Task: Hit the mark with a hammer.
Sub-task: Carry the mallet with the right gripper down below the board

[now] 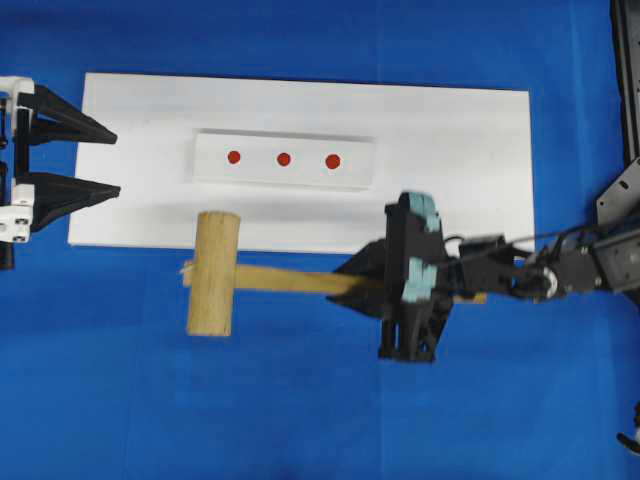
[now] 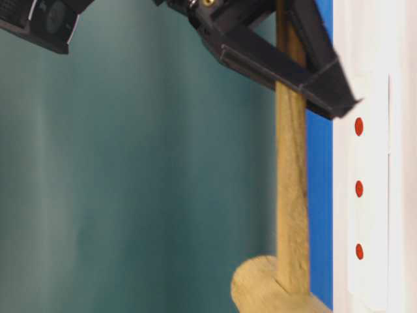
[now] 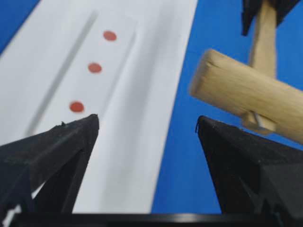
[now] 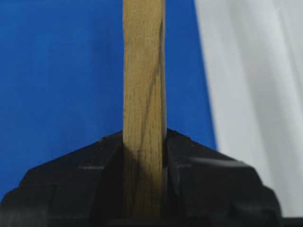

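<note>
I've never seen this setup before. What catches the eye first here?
The wooden hammer stands out, held by its handle in the right gripper, with its head at the near edge of the white board. Three red dots sit in a row on the board, and the left gripper waits open at its left end.

No words, brand names or numerals can be read anywhere in these views. The only signs are 3 red dots [image 1: 283,158], unlabelled, printed in a row on a raised white strip [image 1: 283,161] that lies on the white board [image 1: 460,130]. On the strip, 1 dot sits at its middle and the other 2 sit toward its ends, evenly spaced. The table-level and left wrist views show the same 3 dots on the strip, again with no lettering beside them.
</note>
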Controlling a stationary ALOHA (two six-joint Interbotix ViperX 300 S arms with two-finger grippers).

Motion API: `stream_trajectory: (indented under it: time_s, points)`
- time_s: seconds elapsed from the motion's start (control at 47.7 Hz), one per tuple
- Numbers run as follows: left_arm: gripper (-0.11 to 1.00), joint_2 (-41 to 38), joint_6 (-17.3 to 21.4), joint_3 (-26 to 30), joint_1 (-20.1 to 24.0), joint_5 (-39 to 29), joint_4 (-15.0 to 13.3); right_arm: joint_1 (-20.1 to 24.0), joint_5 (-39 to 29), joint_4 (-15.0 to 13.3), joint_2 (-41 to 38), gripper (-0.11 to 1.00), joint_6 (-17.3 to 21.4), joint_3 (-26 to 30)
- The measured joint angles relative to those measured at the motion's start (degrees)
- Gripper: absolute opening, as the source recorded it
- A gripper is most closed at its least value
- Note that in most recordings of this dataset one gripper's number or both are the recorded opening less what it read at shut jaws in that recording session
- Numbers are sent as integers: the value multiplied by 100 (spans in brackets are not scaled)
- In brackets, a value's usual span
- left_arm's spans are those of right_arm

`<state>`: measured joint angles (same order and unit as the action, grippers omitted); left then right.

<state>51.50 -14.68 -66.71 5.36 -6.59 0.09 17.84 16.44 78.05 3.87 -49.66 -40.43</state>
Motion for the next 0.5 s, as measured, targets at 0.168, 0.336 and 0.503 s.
stream_trajectory:
  time_s: [0.168,0.336,0.503]
  points:
    - [81,44,167,-18,44,9,0,229,62,237,-141,7,0,97]
    - [81,79,167,-26,70,18,0,246,26,352,-246,7,9,105]
    - [81,79,167,-44,70,18,-9,264,-123,501,-606,7,18,185]
